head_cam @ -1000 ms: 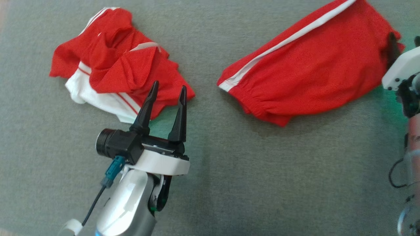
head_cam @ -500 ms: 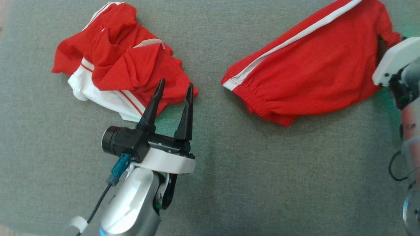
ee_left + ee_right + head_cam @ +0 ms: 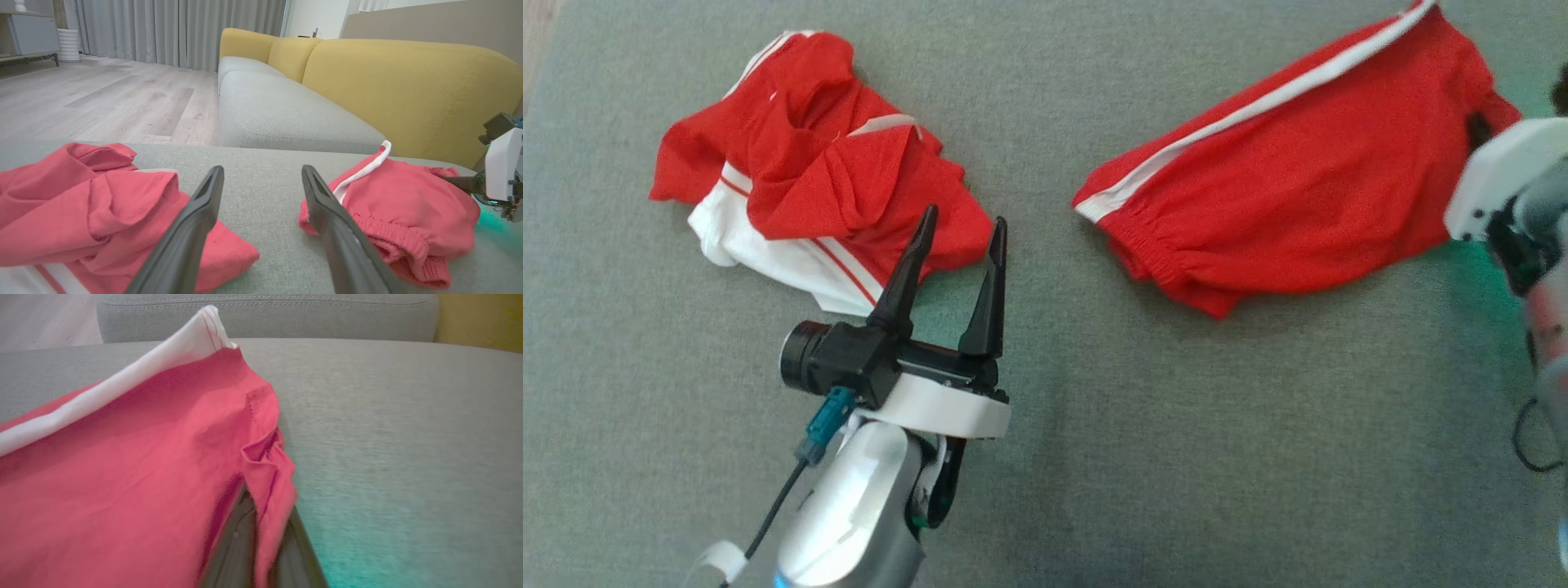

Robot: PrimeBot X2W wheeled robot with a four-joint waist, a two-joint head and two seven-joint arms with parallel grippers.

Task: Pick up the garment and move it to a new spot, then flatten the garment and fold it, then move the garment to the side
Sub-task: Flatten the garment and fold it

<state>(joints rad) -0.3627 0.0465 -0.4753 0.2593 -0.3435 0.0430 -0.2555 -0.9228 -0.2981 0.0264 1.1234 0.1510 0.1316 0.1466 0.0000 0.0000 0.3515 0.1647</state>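
Red shorts (image 3: pixel 1290 188) with a white side stripe lie flat at the right of the grey cushion (image 3: pixel 1143 425). My right gripper (image 3: pixel 1476 131) is shut on their right edge; in the right wrist view the red cloth (image 3: pixel 122 477) drapes over the gripper (image 3: pixel 263 543) and hides the fingertips. A crumpled red and white garment (image 3: pixel 833 196) lies at the left. My left gripper (image 3: pixel 965 216) stands open just beside that garment's near right corner, holding nothing. The left wrist view shows this open gripper (image 3: pixel 262 171) between the crumpled garment (image 3: pixel 81 204) and the shorts (image 3: pixel 408 204).
The cushion's left edge meets wooden floor (image 3: pixel 533 49). A yellow sofa back (image 3: pixel 408 81) rises behind the shorts, and another grey seat (image 3: pixel 278 114) stretches beyond. Bare grey fabric spreads across the near half of the cushion.
The head camera has shifted a little. My left gripper has edged right and forward beside the crumpled garment. The right gripper has just shut on the shorts' edge, nudged slightly left.
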